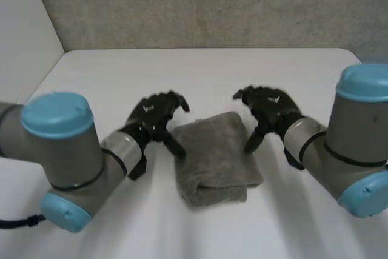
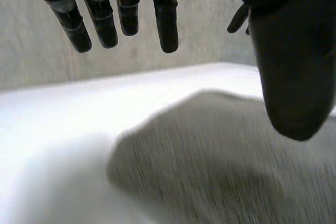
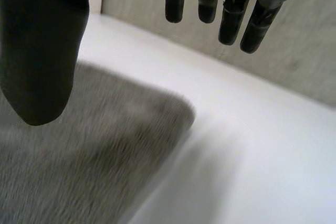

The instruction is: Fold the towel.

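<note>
Starting at the left, the left arm [image 1: 66, 162] reaches in over the white table [image 1: 121, 71], and the left hand [image 1: 154, 116] hovers just beside the towel's far-left corner. In the left wrist view its fingers [image 2: 167, 24] hang straight and spread well away from the thumb [image 2: 294, 77], with nothing between them, so that hand is empty. Centre stage is the grey towel [image 1: 212, 156], already a compact folded block lying flat between the two hands. Its long axis runs from the far side of the table towards the robot, slanting slightly. On the other side, the right hand [image 1: 270, 108] is poised at the far-right corner. The right wrist view shows its fingers [image 3: 231, 19] extended and its thumb [image 3: 42, 61] above the cloth, again gripping nothing. Whether either thumb tip touches the towel, I cannot tell. Both hands look about equally near, one at each side of the far short end. If another fold is coming, it would likely bring that far end towards the near one, and both hands are well placed for it. The right arm [image 1: 357, 144] closes out the right side.
</note>
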Controlling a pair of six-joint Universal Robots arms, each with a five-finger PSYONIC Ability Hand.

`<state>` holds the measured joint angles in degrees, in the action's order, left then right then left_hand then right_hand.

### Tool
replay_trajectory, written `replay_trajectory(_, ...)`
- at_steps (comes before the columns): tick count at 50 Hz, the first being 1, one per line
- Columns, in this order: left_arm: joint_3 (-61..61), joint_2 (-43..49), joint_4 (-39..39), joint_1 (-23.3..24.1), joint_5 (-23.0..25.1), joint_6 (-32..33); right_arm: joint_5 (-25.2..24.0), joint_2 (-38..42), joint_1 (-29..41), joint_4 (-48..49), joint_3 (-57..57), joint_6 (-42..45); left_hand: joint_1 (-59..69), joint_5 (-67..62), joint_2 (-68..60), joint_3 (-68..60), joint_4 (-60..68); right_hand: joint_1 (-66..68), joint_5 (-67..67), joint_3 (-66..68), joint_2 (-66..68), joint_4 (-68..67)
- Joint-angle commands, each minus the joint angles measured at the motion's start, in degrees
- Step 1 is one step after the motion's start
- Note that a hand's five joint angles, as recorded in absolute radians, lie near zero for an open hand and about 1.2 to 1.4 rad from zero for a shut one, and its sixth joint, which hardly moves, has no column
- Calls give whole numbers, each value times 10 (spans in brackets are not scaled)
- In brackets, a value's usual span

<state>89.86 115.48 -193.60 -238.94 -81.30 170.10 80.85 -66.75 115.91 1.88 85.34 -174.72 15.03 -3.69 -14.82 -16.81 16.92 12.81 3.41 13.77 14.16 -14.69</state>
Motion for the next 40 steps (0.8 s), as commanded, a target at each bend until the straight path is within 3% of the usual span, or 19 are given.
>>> replay_trajectory(1, -82, -97, 95, -5, -54, 39, 88, -106, 2, -15, -25, -1, -43, 30, 41, 61, -62, -28, -34, -38, -42, 47)
replay_trajectory(6, -125, -129, 169, -10, -105, 38, 150, -151, -4, -24, -50, -1, -43, 30, 41, 61, -62, -28, -34, -38, -42, 47)
replay_trajectory(12, -144, -139, 241, -24, -139, 35, 161, -179, -7, -49, -56, 2, -43, 30, 41, 61, -62, -28, -34, -38, -42, 47)
replay_trajectory(40, -135, -185, 252, -37, -138, 31, 156, -177, -7, -88, -67, 0, -43, 30, 41, 61, -62, -28, -34, -38, -42, 47)
